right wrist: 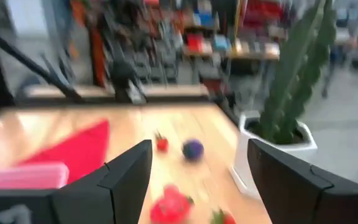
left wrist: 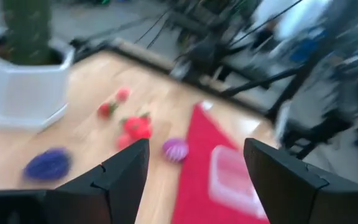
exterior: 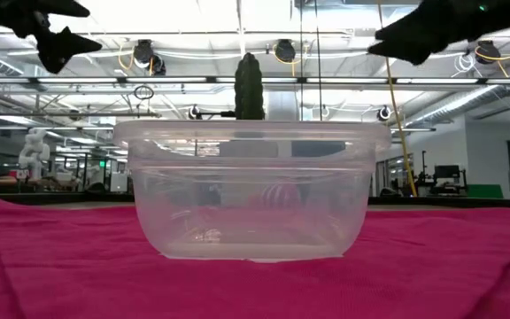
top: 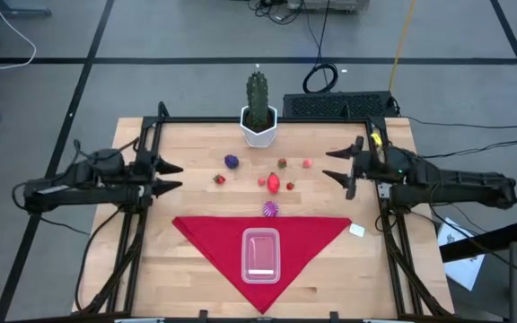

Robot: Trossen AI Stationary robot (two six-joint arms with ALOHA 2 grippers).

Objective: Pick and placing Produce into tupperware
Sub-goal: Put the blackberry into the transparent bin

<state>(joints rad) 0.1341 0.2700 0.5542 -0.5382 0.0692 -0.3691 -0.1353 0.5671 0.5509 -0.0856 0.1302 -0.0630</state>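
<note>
- Seen from above, a small clear rectangular plastic tupperware container (top: 261, 255) sits on a red triangular cloth (top: 209, 235) at the near middle of the light wooden worktop (top: 160, 269), nothing visible inside it.
- Tiny toy produce lies loose on the bare wood beyond the cloth: a dark purple piece (top: 232, 161) to the far left, a small red piece (top: 220, 178) just near of it, a larger red piece (top: 274, 183) in the middle with a little red one (top: 289, 187) beside it, a brownish-red piece (top: 282, 163) and a pink piece (top: 307, 163) farther back, and a purple-white striped piece (top: 270, 210) at the cloth's far edge.
- A tall green cactus in a white pot (top: 258, 114) stands at the far middle of the worktop.
- The left hand (top: 174, 177) hangs above the worktop's left side, its two dark fingers (left wrist: 123, 176) spread apart and grasping nothing, well apart from the produce.
- The right hand (top: 333, 164) hangs above the right side, its fingers (right wrist: 128, 171) likewise parted and empty, near the pink piece but not touching it.
- From worktop level, both hands sit high above the container's rim, the cactus rising behind it.
</note>
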